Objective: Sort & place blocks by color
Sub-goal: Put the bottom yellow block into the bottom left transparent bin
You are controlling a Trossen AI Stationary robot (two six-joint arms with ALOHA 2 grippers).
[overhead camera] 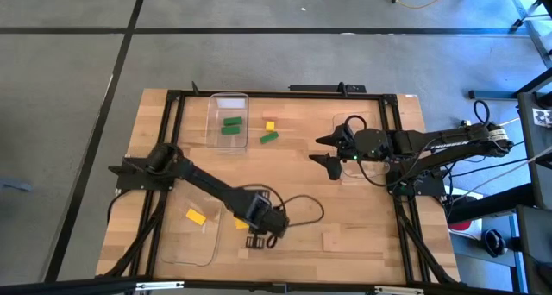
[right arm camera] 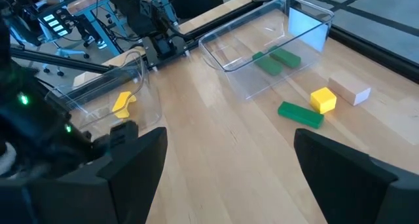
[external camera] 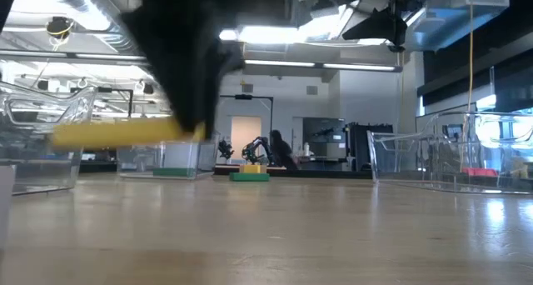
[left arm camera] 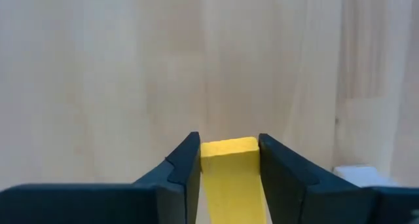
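Closest to me, at the near edge of the table, the left gripper has its two dark fingers pressed against the sides of a yellow block, so it has hold of that brick. In the low view the block hangs level and clear of the wood, its long axis lying across the table.

What matters now is where this brick has to go. The near clear tray sits just beside the gripper at about nine o'clock from it, and already holds one yellow brick. I judge that a short carry that way, over the tray wall, is all that remains. The left arm is by far the nearer one for it.

Farther off, around one o'clock, the right gripper hovers with its fingers spread wide and nothing between them. Beyond it, near twelve o'clock, a loose green block, a small yellow cube and a pale wooden cube lie just beside the far tray, which holds two green bricks.
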